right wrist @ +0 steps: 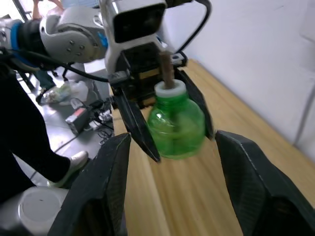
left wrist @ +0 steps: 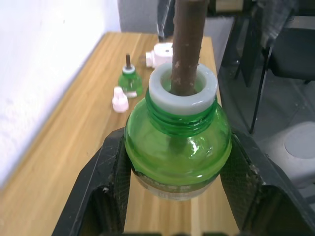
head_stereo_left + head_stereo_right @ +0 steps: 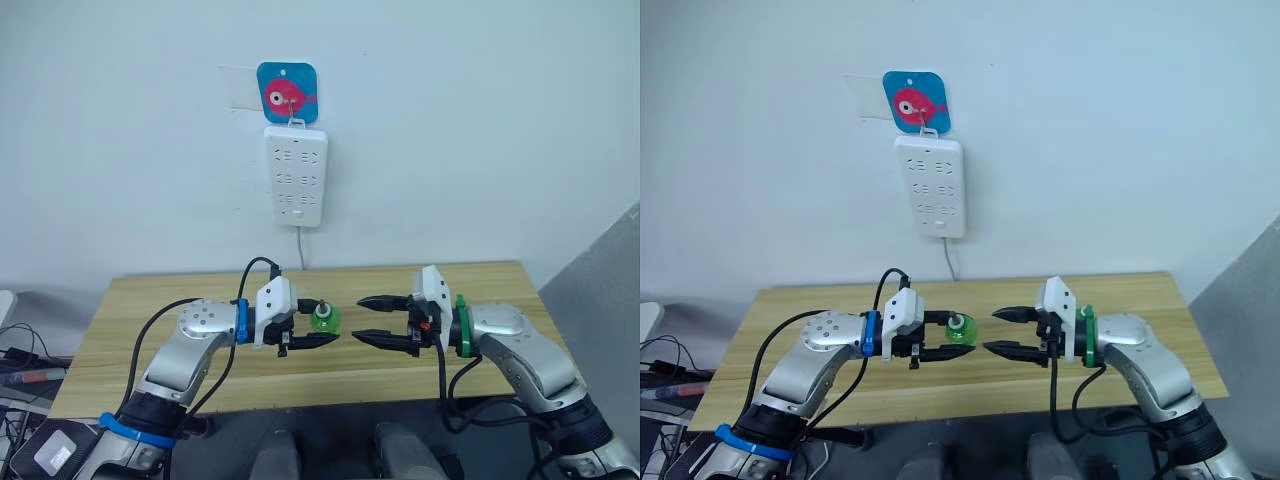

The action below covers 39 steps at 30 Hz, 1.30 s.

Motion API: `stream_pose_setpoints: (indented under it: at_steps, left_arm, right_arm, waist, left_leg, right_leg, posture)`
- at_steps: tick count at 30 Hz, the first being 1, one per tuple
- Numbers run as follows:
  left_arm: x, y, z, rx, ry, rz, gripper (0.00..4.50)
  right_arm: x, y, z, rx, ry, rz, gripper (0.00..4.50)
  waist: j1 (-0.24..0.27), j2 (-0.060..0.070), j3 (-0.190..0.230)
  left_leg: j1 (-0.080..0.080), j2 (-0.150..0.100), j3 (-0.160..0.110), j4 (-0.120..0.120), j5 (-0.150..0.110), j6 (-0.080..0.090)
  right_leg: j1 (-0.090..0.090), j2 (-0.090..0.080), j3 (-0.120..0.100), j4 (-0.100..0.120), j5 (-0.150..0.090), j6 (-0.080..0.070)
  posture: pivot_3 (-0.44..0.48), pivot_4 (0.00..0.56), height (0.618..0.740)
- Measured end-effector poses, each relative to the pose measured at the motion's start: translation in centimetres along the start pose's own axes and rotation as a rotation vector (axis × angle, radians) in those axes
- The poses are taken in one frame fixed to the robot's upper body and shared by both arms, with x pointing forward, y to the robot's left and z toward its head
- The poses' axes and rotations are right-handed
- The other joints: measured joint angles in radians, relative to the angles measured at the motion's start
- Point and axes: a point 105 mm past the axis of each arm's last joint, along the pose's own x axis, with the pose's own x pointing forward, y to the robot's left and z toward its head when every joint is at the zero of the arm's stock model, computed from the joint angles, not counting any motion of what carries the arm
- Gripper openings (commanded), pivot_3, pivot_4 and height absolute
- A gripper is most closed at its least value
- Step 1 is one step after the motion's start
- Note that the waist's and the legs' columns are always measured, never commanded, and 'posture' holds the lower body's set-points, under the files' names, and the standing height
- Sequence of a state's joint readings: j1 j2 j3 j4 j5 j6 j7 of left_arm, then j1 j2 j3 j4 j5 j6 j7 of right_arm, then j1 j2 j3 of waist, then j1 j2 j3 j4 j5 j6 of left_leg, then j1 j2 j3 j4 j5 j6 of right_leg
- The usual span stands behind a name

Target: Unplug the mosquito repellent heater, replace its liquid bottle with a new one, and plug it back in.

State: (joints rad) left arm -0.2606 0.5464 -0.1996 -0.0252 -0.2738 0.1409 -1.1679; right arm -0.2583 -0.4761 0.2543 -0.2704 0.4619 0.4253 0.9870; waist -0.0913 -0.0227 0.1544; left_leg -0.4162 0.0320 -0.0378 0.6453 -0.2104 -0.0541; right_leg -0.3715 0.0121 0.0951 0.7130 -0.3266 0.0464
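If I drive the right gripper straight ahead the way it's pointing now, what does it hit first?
Most likely the green bottle held in the left gripper. The right gripper is open and points straight at it, with a bare gap between them in the head views; exact depth alignment is uncertain.

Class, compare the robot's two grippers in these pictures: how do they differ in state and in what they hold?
The left gripper is shut on a green bottle with a wick; the right gripper is open and holds nothing. The left gripper carries a blue band at its wrist, the right a green one. Both have two black fingers and face each other above the table.
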Motion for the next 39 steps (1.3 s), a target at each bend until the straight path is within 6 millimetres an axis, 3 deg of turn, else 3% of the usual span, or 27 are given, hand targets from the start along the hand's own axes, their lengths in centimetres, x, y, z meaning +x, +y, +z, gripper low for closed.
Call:
stream_pose_setpoints:
  at_steps: [9, 21, 27, 35, 37, 39]
  left_arm:
    - [0.1, 0.0, 0.1, -0.003, -0.001, -0.003, 2.21]
    - [0.6, 0.0, 0.4, -0.002, -0.019, -0.007, 2.21]
    - [0.6, 0.2, 0.1, -0.021, -0.007, 0.003, 2.21]
    - [0.8, 0.2, 0.2, -0.023, -0.015, 0.011, 2.21]
    - [1.0, 0.3, 0.4, -0.026, -0.031, 0.021, 2.96]
    - [1.5, 1.2, 1.5, -0.009, -0.097, 0.091, 3.50]
  right_arm:
    - [2.3, -0.4, 0.1, -0.006, -0.020, -0.005, 2.80]
    - [3.4, -1.1, -0.4, -0.042, 0.000, -0.021, 2.80]
    - [3.4, -1.0, 0.1, -0.076, -0.013, -0.010, 0.95]
    - [3.2, -1.1, 0.2, -0.066, -0.018, -0.012, 0.84]
    - [3.0, -1.3, 0.4, -0.039, -0.025, -0.022, 0.84]
    - [2.1, -2.8, 1.0, 0.035, -0.076, -0.119, 0.84]
  waist:
    - [0.003, 0.000, 0.000]
    - [0.003, 0.000, 0.000]
    - [0.003, 0.000, 0.000]
    - [0.004, 0.000, 0.000]
    - [0.004, 0.000, 0.000]
    - [0.006, 0.000, 0.000]
  left_leg:
    - [0.000, 0.000, 0.000, 0.000, 0.000, 0.000]
    - [0.000, 0.000, 0.000, 0.000, 0.000, 0.000]
    - [0.000, 0.000, 0.000, 0.000, 0.000, 0.000]
    - [0.000, 0.000, 0.000, 0.000, 0.000, 0.000]
    - [-0.001, 0.000, 0.000, 0.000, 0.000, 0.000]
    - [-0.001, 0.000, -0.001, 0.000, 0.000, 0.000]
  right_leg:
    - [0.000, 0.000, -0.001, 0.000, 0.000, 0.000]
    - [0.000, 0.000, -0.001, 0.000, 0.000, 0.000]
    - [0.000, 0.000, -0.001, 0.000, 0.000, 0.000]
    - [0.000, 0.000, -0.001, 0.000, 0.000, 0.000]
    - [0.000, 0.000, -0.001, 0.000, 0.000, 0.000]
    - [0.000, -0.001, -0.001, 0.000, 0.000, 0.000]
  posture:
    - [-0.051, 0.100, 0.740]
    - [-0.049, 0.100, 0.740]
    - [-0.046, 0.101, 0.740]
    - [-0.045, 0.101, 0.740]
    - [-0.049, 0.103, 0.740]
    - [-0.054, 0.103, 0.740]
